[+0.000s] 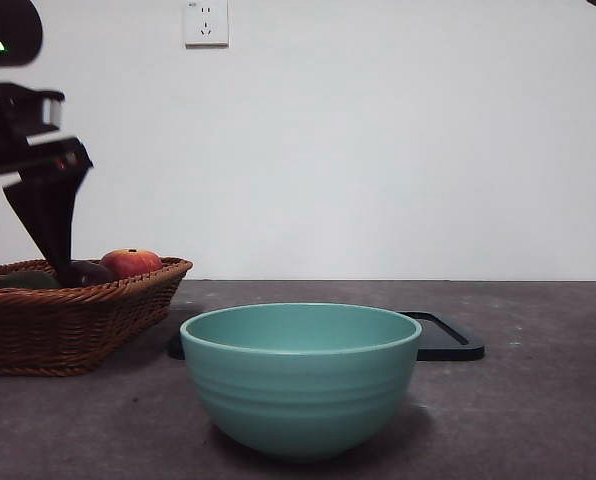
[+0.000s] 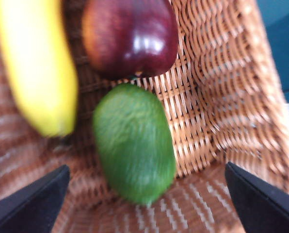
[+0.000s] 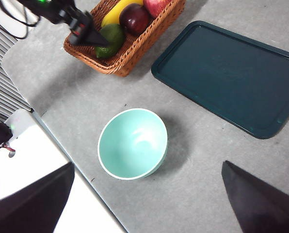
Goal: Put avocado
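Observation:
The avocado [image 2: 135, 145] is dull green and lies in the wicker basket [image 2: 222, 97], beside a yellow banana [image 2: 35, 68] and a dark maroon fruit [image 2: 130, 36]. My left gripper [image 2: 147, 169] hangs just above the avocado, open, one jaw on each side, holding nothing. In the front view the left gripper [image 1: 56, 240] reaches down into the basket [image 1: 68, 320] at the far left, where the avocado [image 1: 23, 280] barely shows over the rim. The right wrist view shows the avocado [image 3: 113, 36] under the left gripper [image 3: 88, 35]. My right gripper [image 3: 148, 166] is open and empty, high above the table.
A teal bowl [image 1: 300, 375] stands at the front centre, also in the right wrist view [image 3: 132, 143]. A dark flat tray [image 1: 443, 335] lies behind it [image 3: 229, 75]. A red-orange apple [image 1: 130, 262] sits in the basket. The table's edge [image 3: 76, 155] runs close to the bowl.

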Controlling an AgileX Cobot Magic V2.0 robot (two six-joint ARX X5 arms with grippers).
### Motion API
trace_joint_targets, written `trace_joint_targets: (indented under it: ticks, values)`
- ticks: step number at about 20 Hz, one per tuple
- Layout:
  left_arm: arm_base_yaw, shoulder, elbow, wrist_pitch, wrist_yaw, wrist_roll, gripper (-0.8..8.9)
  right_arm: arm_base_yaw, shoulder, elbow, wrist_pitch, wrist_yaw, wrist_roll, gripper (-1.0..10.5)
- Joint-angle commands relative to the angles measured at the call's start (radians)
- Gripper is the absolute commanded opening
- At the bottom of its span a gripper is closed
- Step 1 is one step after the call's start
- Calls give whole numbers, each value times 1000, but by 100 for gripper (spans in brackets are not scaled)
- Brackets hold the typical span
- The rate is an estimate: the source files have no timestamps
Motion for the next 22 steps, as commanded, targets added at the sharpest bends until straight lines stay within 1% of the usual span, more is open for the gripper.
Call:
trace_joint_targets:
  ticks: [1,6,8,10,12,15,19,22]
  values:
    - [-11,44,19,25,-15,5,497,5,8,18,10,-1,6,486]
    - [-21,101,19,50,-30,2,494,4,8,18,10,-1,6,486]
    - [-21,119,19,49,-31,2,473,5,8,18,10,-1,6,486]
    - [-21,122,19,50,-31,1,387,5,8,18,10,-1,6,486]
    - [-21,122,19,51,-32,2,340,5,8,18,10,-1,6,486]
    - [-21,122,19,52,-32,1,214,4,8,18,10,-1,6,486]
    - [-21,119,28,40,-32,-2,203,4,8,18,11,-1,6,486]
    - [-21,99,70,8,-32,-3,203,4,8,18,10,-1,6,486]
